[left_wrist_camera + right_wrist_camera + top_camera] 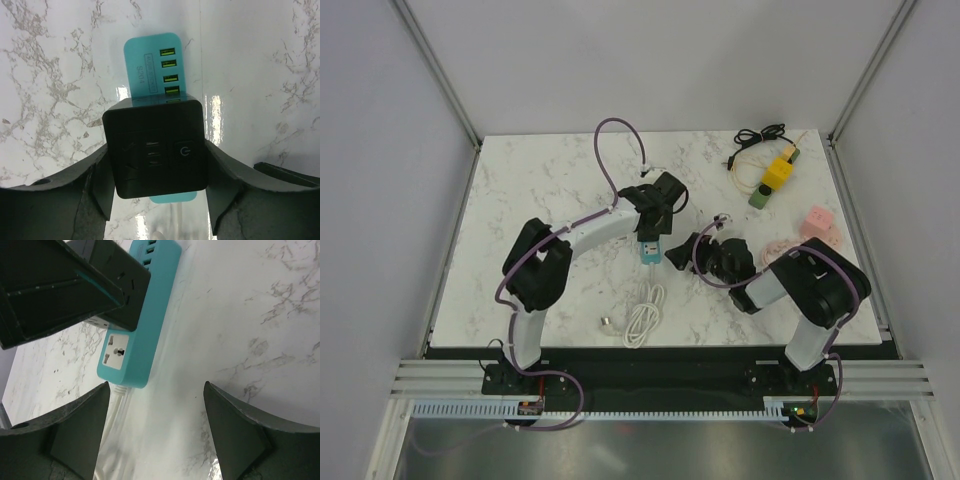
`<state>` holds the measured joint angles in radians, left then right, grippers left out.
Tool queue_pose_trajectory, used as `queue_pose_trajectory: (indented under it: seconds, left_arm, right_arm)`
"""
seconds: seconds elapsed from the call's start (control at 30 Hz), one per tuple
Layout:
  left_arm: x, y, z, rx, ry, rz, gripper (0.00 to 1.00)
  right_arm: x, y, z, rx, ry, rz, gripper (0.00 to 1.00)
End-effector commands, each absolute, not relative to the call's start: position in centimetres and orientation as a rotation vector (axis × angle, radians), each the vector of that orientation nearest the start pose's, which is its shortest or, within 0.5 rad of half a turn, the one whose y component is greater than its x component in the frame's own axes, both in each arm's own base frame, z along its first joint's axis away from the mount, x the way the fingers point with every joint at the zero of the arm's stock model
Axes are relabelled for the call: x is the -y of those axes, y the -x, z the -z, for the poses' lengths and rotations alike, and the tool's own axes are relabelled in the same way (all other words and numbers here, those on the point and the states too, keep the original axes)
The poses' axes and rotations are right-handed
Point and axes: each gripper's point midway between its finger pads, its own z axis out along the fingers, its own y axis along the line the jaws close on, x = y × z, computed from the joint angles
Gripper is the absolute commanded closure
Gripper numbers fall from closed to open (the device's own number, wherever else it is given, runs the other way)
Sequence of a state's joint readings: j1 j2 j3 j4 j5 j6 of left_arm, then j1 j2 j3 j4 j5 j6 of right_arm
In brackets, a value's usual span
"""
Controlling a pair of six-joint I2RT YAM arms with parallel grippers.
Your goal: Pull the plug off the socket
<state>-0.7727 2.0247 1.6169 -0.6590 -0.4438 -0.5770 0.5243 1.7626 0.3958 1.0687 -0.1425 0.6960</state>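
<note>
Marble bench (540,180) carries a teal power strip (150,65). The left pincer (159,196) clamps the black plug (155,145) atop it. The right pincer (156,390), wide, is just beside the strip's end and should pin it while the left pulls straight off.

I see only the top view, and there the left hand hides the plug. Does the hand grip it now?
Observer: Yes. The left wrist view shows the left hand shut on the black plug, one finger on each side.
Operator: Is the plug out of the strip?
Observer: No. In the right wrist view it sits on the teal strip, and I see no gap between them.
Operator: What does the right hand do?
Observer: The right hand is open and empty, near the strip's end where the white cord leaves.
</note>
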Motion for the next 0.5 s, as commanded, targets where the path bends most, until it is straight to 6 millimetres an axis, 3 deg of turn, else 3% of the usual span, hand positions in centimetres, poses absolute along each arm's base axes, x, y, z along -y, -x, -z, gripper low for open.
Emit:
queue_pose_trajectory:
  seconds: [0.0, 0.1, 0.27, 0.3, 0.33, 0.4, 0.47]
  left_arm:
    - [29.7, -38.6, -9.6, -2.434, -0.064, 0.028, 0.38]
    - [29.7, -38.3, -10.0, -2.423, -0.073, 0.064, 0.59]
    - [29.8, -37.7, -10.1, -2.419, -0.124, 0.160, 0.81]
    - [29.9, -37.7, -10.6, -2.409, -0.131, 0.178, 0.93]
    - [29.7, -37.7, -10.7, -2.407, -0.137, 0.181, 0.97]
    - [29.7, -37.6, -11.9, -2.378, -0.155, 0.198, 0.98]
    - [29.4, -37.2, -11.9, -2.371, -0.182, 0.204, 0.98]
  right_arm:
    - [-25.9, -32.1, -5.9, -1.964, -0.019, -0.993, 0.16]
    - [-26.5, -32.1, -6.3, -1.970, -0.032, -1.011, 0.16]
    - [-26.4, -33.9, -8.0, -1.930, -0.116, -1.014, 0.16]
    - [-25.8, -34.6, -7.9, -1.941, -0.164, -1.009, 0.16]
    - [-25.8, -35.3, -8.5, -1.930, -0.192, -1.009, 0.16]
    - [-24.4, -36.6, -8.3, -1.937, -0.283, -0.963, 0.15]
    - [-24.4, -37.8, -9.4, -1.911, -0.303, -0.951, 0.14]
